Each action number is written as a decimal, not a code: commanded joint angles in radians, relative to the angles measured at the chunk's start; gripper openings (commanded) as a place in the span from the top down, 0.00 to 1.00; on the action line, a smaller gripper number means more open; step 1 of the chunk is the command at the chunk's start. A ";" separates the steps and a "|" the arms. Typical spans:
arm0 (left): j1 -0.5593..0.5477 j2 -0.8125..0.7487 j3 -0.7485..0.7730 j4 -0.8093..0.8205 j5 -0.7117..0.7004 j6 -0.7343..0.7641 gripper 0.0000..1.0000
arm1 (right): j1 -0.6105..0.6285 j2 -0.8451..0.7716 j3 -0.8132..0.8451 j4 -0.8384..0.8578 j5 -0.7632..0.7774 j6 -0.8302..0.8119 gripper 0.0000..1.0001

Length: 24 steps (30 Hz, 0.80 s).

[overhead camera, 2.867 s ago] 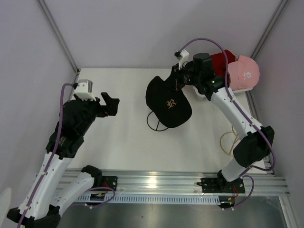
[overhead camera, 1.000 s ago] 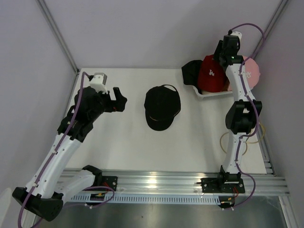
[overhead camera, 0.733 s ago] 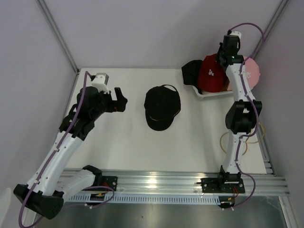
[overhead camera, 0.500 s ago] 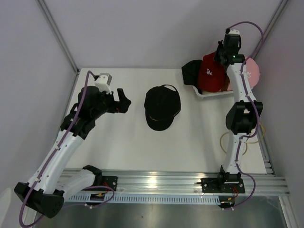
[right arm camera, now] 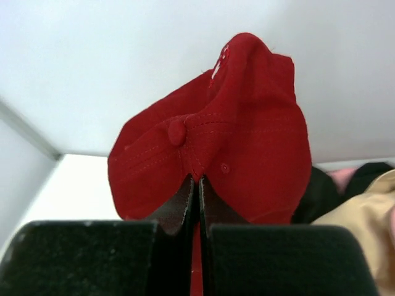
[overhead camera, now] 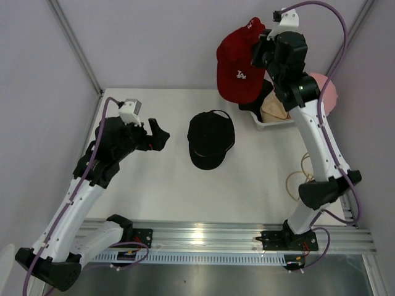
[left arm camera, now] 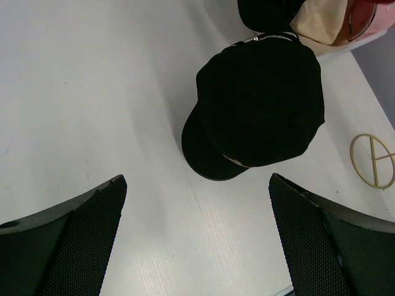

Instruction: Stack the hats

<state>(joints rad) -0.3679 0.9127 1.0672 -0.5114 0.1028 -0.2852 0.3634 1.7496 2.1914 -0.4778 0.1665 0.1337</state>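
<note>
From the right wrist, my right fingers (right arm camera: 92, 259) cover the lower edge of the red cap (right arm camera: 247, 154), so I can't see how much cloth sits between them. Beyond the cap, right of the fingers, the tan hat (right arm camera: 364, 203) runs off the frame and a black hat (right arm camera: 318, 197) is mostly hidden. Overhead, the right arm covers much of the pink cap (overhead camera: 327, 92). My left fingers (left arm camera: 74, 240) are cropped at the bottom edge.
</note>
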 commanded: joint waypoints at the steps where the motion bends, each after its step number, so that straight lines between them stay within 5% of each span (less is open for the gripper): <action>1: 0.007 -0.044 -0.012 0.021 -0.040 -0.037 0.00 | 0.051 -0.114 -0.137 0.077 0.090 0.116 1.00; 9: 0.009 -0.104 -0.027 0.011 -0.179 -0.097 0.01 | 0.265 -0.482 -0.626 0.294 0.194 0.365 1.00; 15: 0.007 -0.143 -0.038 0.004 -0.213 -0.118 0.00 | 0.530 -0.552 -0.722 0.297 0.416 0.380 1.00; 24: 0.007 -0.161 -0.042 0.011 -0.198 -0.124 0.01 | 0.683 -0.585 -0.890 0.415 0.641 0.423 1.00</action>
<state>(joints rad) -0.3679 0.7666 1.0283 -0.5205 -0.0792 -0.3927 1.0183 1.1938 1.3365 -0.1894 0.6296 0.5201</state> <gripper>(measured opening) 0.994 0.013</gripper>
